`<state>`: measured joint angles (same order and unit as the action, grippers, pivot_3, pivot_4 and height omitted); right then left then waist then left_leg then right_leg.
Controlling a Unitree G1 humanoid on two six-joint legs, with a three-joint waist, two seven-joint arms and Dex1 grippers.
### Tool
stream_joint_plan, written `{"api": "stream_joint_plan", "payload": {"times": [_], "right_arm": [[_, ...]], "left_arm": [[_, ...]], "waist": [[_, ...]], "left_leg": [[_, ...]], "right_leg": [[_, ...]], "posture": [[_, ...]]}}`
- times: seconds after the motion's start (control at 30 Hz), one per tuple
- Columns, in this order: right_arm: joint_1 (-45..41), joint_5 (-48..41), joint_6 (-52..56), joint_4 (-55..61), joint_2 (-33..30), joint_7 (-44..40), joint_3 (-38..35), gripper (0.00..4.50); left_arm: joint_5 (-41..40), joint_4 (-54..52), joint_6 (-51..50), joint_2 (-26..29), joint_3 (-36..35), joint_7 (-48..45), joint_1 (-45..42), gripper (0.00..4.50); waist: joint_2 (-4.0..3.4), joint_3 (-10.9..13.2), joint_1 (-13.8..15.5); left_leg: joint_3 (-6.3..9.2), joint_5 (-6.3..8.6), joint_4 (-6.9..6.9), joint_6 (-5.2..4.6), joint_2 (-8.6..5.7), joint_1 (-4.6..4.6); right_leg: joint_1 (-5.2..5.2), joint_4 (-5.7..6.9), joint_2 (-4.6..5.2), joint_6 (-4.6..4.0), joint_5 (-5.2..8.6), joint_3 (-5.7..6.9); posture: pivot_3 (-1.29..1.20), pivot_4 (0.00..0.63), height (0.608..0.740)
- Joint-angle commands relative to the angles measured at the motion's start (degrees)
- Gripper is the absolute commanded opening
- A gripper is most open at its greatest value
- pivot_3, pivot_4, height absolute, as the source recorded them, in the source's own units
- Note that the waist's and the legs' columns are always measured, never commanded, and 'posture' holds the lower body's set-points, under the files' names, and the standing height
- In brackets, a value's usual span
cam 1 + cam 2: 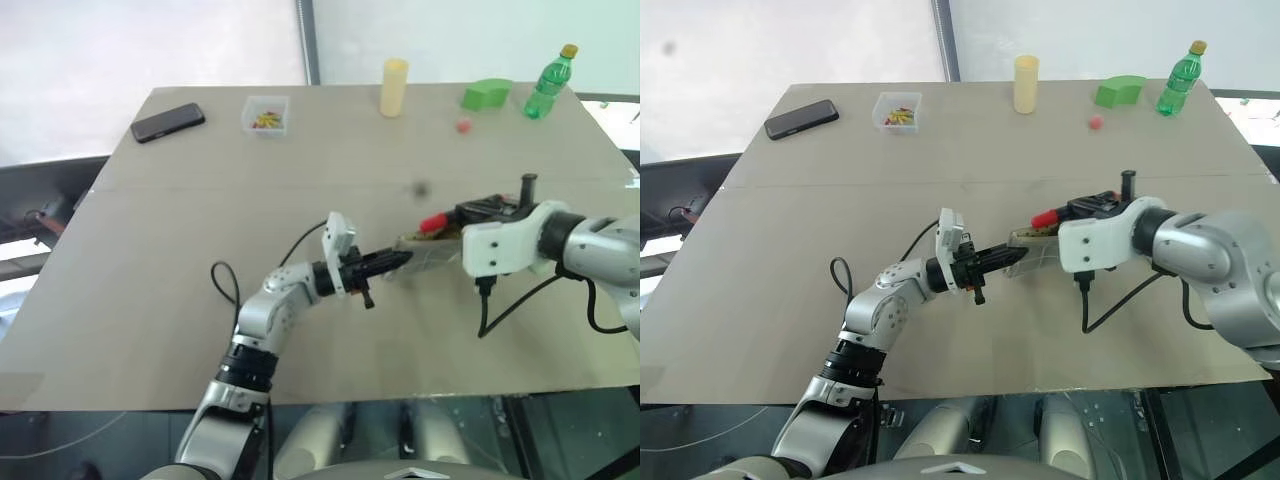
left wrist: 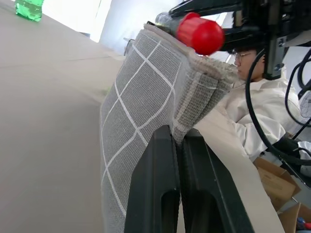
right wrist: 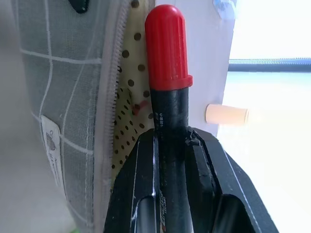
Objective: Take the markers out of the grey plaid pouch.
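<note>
The dark marker with the red cap (image 3: 165,73) is partly out of the grey plaid pouch (image 2: 141,121), its cap clear of the open mouth and its barrel lying against the yellowish dotted lining. My right hand (image 3: 172,141) is clamped on that barrel just below the cap. My left hand (image 2: 179,141) has its fingers pressed together on a fold of fabric at the pouch's other end, and the pouch rests on the desk (image 1: 150,250).

The risk I see is the pouch following the marker: the left pinch catches only a thin fold, and if the fabric slips free the whole pouch could swing away with the right hand. The barrel looks smooth, so a skewed pull could let it slide in the grip or snag on the zipper edge. I can't pick out the green marker with certainty; if it sits loose inside, a tilted pouch could spill it onto the desk, and it could roll.
</note>
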<state>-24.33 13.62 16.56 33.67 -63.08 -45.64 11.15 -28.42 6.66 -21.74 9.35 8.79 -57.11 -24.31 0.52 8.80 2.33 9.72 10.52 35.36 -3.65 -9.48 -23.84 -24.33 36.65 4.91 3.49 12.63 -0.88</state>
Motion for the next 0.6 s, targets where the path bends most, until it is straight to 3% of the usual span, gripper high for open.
{"api": "stream_joint_plan", "payload": {"times": [0.03, 0.17, 0.3, 0.37, 0.6], "right_arm": [[2.14, -7.44, 12.86, 2.21, 4.11, -0.75, -15.03, 0.27], [4.77, -12.16, 33.05, 2.45, 9.15, -0.03, -30.83, 0.27], [1.03, -18.97, 50.54, -5.09, 14.28, 0.94, -38.25, 0.27], [-0.95, -21.31, 55.78, -9.6, 16.23, 1.8, -39.0, 0.27], [-0.43, -20.52, 44.84, -30.79, 12.03, 0.81, -25.82, 0.27]], "left_arm": [[-0.34, 0.92, 3.39, 0.67, -1.28, -2.61, 1.83, 0.0], [1.6, 3.28, 8.59, 2.9, -2.11, -4.67, 3.8, 0.0], [2.44, 5.24, 12.74, 4.0, -3.71, -4.42, 4.27, 0.0], [2.88, 5.55, 14.27, 4.57, -4.05, -4.58, 4.36, 0.0], [1.2, -0.79, 13.88, 7.49, -6.04, -3.71, 6.78, 0.0]], "waist": [[0.01, 0.0, 0.01], [0.03, -0.02, 0.24], [-0.04, -0.07, -0.02], [-0.02, -0.1, -0.39], [-0.09, -0.13, -1.45]], "left_leg": [[0.01, 0.0, 0.01, 0.0, 0.0, 0.01], [0.07, 0.01, 0.04, -0.02, -0.02, 0.01], [0.04, 0.15, 0.05, -0.24, 0.0, 0.14], [-0.06, 0.15, 0.06, -0.25, 0.05, 0.2], [-0.14, 0.15, 0.04, -0.25, 0.08, 0.17]], "right_leg": [[0.0, 0.02, 0.0, 0.0, 0.0, 0.0], [0.02, 0.03, -0.01, -0.03, -0.01, 0.04], [0.12, 0.07, -0.01, -0.04, -0.02, 0.01], [0.15, 0.1, 0.0, -0.05, -0.02, -0.01], [0.1, 0.09, 0.09, -0.06, -0.1, 0.09]], "posture": [[0.0, 0.15, 0.74], [0.0, 0.15, 0.74], [0.0, 0.15, 0.74], [0.0, 0.15, 0.74], [0.0, 0.15, 0.74]]}}
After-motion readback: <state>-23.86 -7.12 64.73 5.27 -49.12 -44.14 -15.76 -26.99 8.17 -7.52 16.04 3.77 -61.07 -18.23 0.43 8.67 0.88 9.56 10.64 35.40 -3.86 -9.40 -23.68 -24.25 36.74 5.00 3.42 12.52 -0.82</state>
